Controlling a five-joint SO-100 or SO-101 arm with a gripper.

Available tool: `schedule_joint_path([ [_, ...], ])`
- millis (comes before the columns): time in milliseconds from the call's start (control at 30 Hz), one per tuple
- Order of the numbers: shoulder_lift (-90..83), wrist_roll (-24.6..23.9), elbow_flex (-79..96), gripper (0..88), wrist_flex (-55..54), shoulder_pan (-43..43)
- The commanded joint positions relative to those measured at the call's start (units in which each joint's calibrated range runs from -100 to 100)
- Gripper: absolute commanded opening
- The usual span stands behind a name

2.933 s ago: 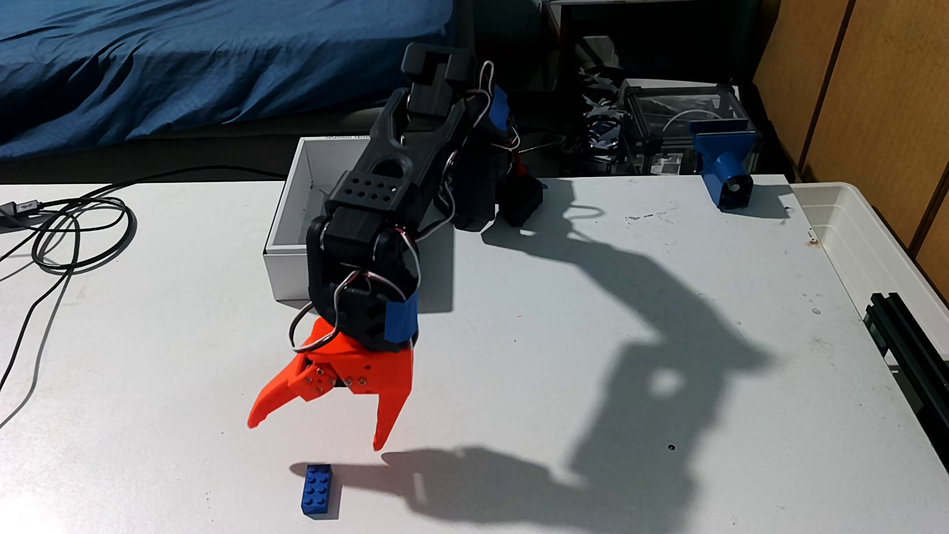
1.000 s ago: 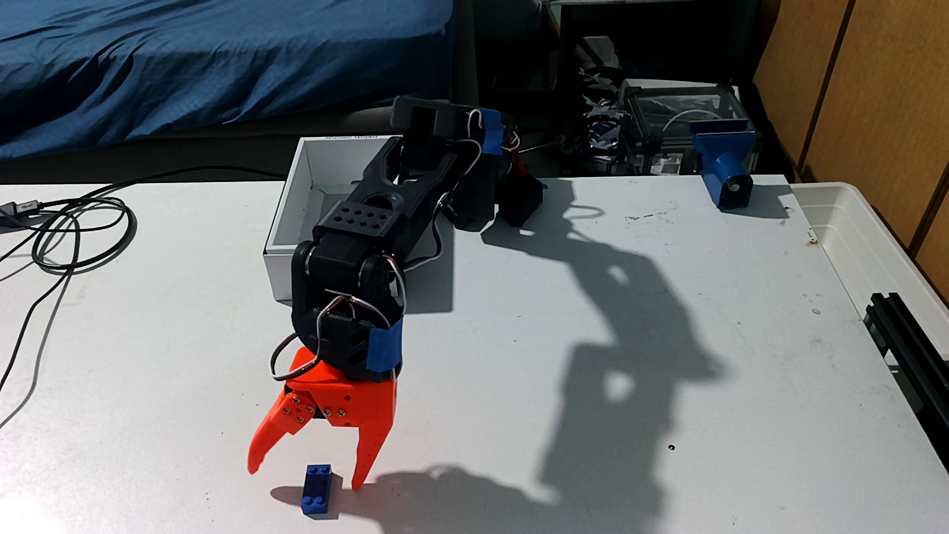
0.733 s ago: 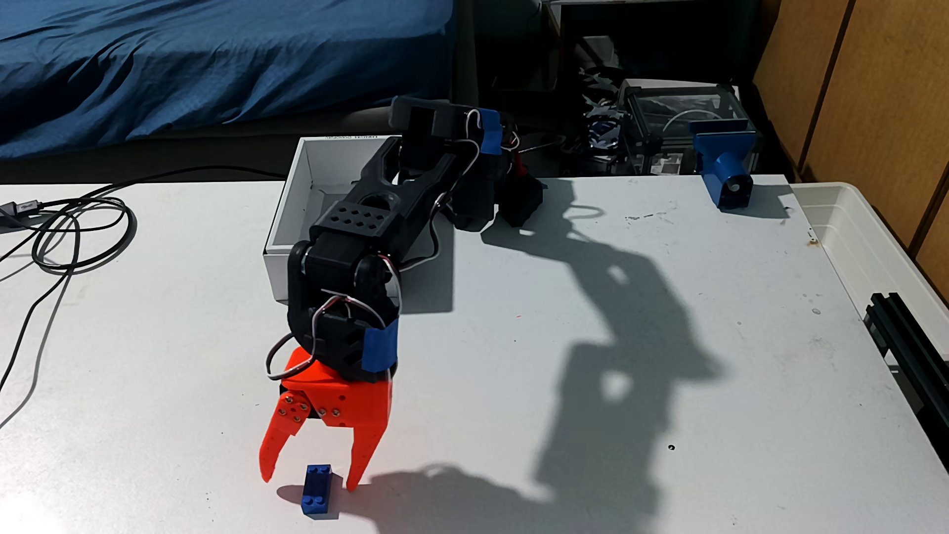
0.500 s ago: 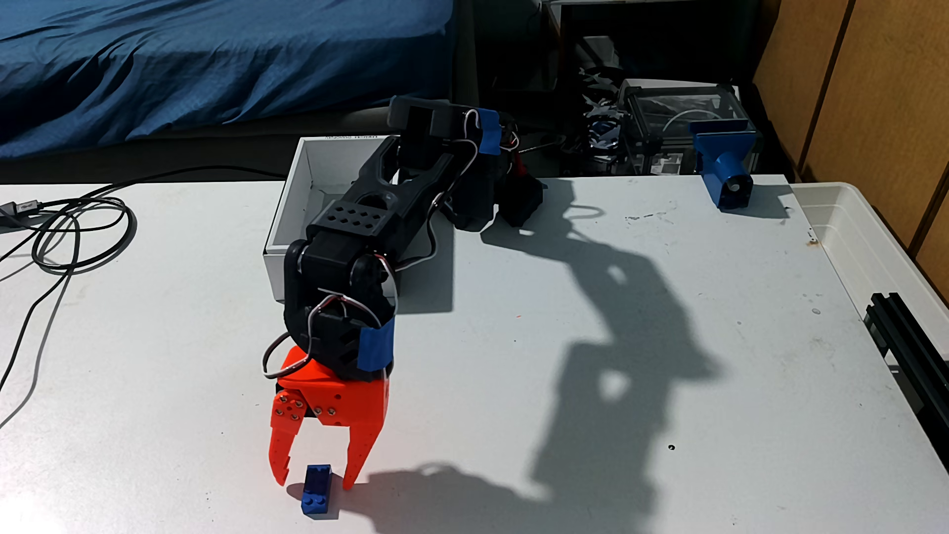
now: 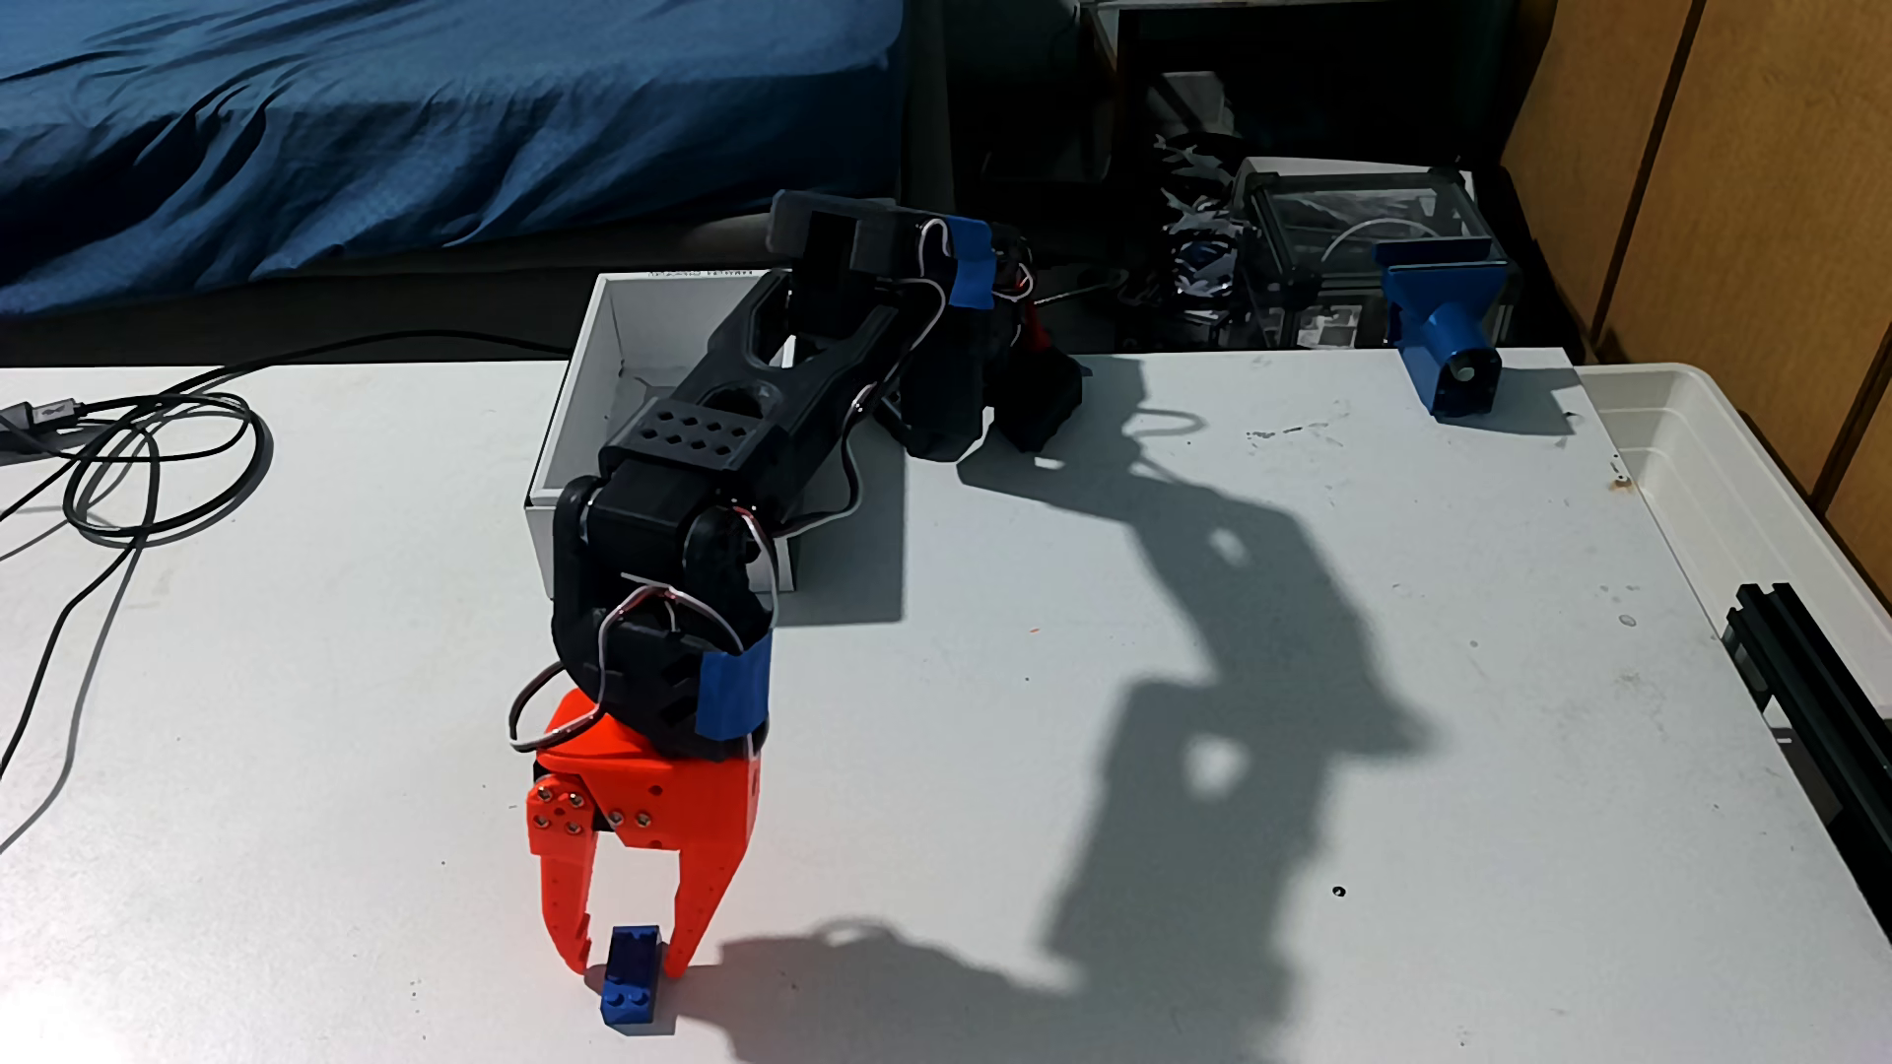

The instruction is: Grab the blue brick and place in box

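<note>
Nearest the camera, the brick [image 5: 632, 974] lies on the table [image 5: 1126, 921] between my fingers [image 5: 573, 921], which stand just beside its far end on either flank, narrowed almost to it; I cannot tell whether they touch it yet. So the grab is unfinished, and lifting and carrying to the box [image 5: 589, 409] remain. The way back is bare table, the box open-topped behind my arm at the far edge.
</note>
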Motion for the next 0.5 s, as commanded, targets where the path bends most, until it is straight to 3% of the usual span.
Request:
schedule_joint_path([
  [0, -0.2, 0.2, -2.2, 14.6, -0.4, 0.5],
  [467, -0.2, 0.2, -2.2, 0.8, -0.3, 0.5],
])
